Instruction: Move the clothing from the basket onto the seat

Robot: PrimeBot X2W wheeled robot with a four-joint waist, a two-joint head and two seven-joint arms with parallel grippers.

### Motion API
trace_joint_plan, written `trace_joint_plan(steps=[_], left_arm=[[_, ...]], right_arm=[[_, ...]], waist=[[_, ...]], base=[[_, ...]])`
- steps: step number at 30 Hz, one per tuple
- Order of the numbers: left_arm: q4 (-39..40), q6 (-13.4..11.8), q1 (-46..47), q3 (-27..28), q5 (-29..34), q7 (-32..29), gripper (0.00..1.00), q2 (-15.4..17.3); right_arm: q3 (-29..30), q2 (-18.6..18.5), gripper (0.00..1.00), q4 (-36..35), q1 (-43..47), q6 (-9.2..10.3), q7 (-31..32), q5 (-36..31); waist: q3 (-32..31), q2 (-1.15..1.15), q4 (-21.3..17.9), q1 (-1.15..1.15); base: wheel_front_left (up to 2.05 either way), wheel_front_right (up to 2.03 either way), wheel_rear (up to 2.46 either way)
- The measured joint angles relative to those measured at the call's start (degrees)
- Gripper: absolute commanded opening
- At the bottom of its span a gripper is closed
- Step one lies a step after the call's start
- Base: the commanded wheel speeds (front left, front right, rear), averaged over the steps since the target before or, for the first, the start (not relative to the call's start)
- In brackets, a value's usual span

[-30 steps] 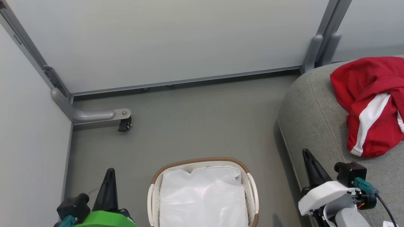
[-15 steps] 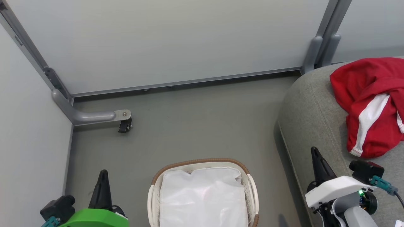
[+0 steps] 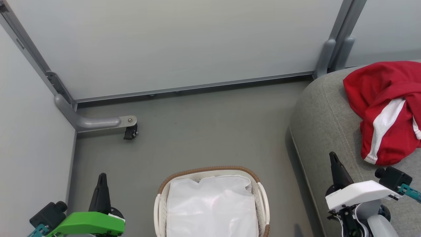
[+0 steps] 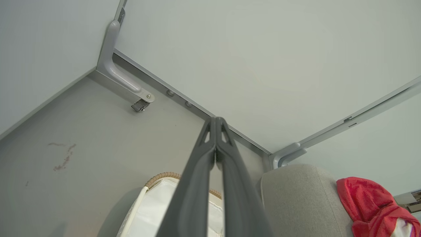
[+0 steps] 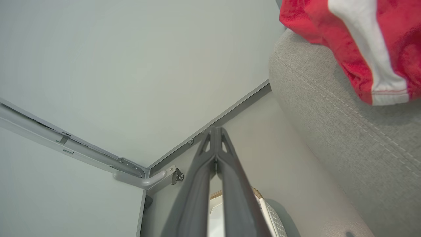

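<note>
The red clothing [image 3: 383,105], partly striped white, lies heaped on the grey seat [image 3: 324,121] at the right. It also appears on the seat [image 4: 296,197] as clothing [image 4: 371,207] in the left wrist view, and as clothing [image 5: 358,42] above the seat [image 5: 345,131] in the right wrist view. The basket [image 3: 210,171] stands on the floor at bottom centre with just its white liner [image 3: 210,207] inside. My left gripper [image 3: 101,176] is shut and empty, left of the basket. By the seat's front edge my right gripper [image 3: 332,155] is shut, holding nothing.
Pale partition panels [image 3: 184,42] close off the back and left. A grey metal foot with a small caster [image 3: 130,131] juts onto the floor at the left. A grey post [image 3: 329,56] stands behind the seat. Grey floor [image 3: 204,128] lies between basket and panels.
Both grippers have moved slightly apart in the head view, the left one further left, the right one further right. Clothing, basket and seat stay put.
</note>
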State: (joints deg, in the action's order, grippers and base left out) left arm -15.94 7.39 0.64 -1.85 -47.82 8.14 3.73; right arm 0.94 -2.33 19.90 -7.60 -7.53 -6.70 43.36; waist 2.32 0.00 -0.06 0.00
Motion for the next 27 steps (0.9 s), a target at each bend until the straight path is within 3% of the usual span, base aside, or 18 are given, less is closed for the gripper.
trace_joint_plan(steps=[27], left_arm=[[0.8,0.0,1.66,1.99,-17.68,-4.57,0.0,0.48]], right_arm=[[2.09,-0.1,0.0,-2.19,0.43,0.01,5.05,18.39]], waist=[[-0.62,0.0,0.02,0.0]], base=[[0.0,0.0,0.0]])
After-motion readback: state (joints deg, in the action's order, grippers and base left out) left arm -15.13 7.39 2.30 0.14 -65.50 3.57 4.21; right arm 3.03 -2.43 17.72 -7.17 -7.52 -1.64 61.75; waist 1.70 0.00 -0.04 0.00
